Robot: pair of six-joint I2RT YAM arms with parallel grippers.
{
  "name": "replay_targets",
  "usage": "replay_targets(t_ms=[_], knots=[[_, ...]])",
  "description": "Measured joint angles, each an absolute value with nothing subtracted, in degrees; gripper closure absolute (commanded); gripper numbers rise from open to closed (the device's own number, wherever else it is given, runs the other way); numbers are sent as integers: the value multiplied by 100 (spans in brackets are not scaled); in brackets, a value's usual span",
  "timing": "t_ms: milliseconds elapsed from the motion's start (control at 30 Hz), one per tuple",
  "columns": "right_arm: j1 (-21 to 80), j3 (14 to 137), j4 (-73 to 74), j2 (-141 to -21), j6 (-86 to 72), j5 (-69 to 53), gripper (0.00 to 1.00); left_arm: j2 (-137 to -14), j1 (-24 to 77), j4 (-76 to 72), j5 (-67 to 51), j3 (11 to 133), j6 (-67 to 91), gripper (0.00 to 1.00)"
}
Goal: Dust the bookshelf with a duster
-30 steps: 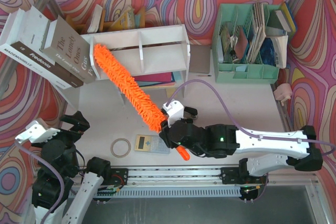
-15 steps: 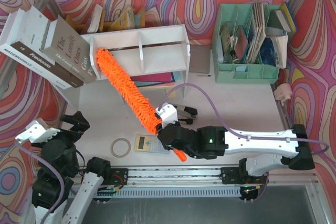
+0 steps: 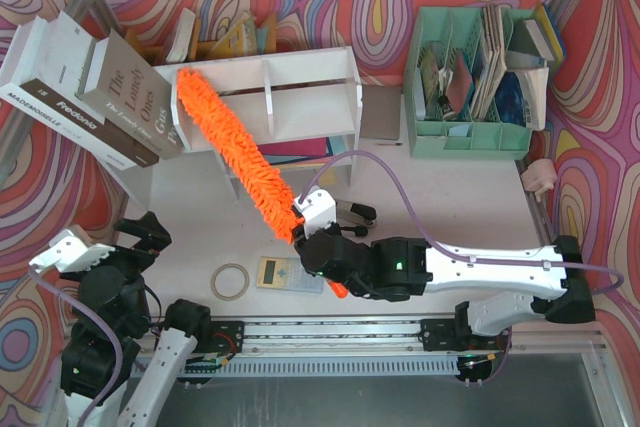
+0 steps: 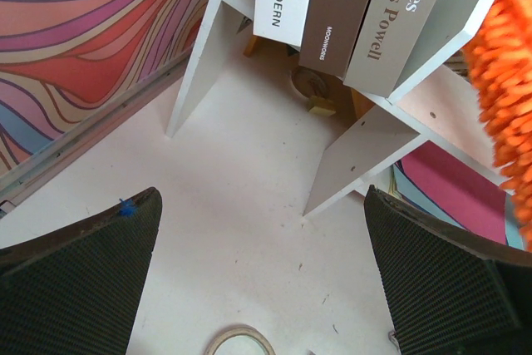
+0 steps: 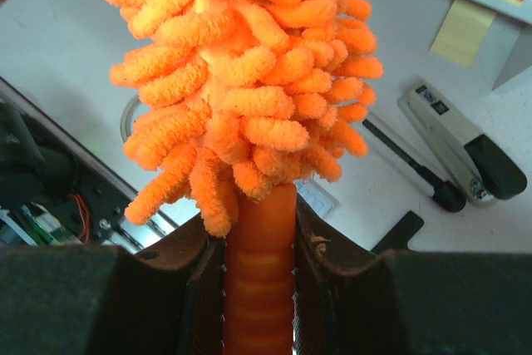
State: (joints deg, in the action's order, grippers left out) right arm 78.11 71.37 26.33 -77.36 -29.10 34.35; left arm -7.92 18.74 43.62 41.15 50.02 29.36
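Note:
The white bookshelf (image 3: pixel 310 97) stands at the back centre, with coloured folders in its lower tier. The orange fluffy duster (image 3: pixel 235 147) lies aslant from the shelf's top left corner down toward the near middle. Its tip rests over the left end of the shelf top. My right gripper (image 3: pixel 318 245) is shut on the duster's orange handle (image 5: pixel 259 280), just below the fluff (image 5: pixel 249 81). My left gripper (image 3: pixel 148 232) hovers at the near left, wide open and holding nothing (image 4: pixel 262 205). The left wrist view catches the duster (image 4: pixel 503 81) at its right edge.
Leaning books (image 3: pixel 110 87) fill a tilted white rack at the back left. A mint-green file organizer (image 3: pixel 470 77) stands at the back right. A tape ring (image 3: pixel 231 280), a calculator (image 3: pixel 285 274) and a stapler (image 3: pixel 352 212) lie on the table near my right gripper.
The duster's tip has stayed over the shelf's top left end. My right gripper shifted slightly left. The left arm stayed still.

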Motion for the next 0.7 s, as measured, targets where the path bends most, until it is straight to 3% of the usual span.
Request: replay_targets(t_ms=[700], knots=[[7811, 7349, 2565, -8263, -3089, 3573, 100, -794, 1874, 4362, 4069, 5002, 2936, 1]])
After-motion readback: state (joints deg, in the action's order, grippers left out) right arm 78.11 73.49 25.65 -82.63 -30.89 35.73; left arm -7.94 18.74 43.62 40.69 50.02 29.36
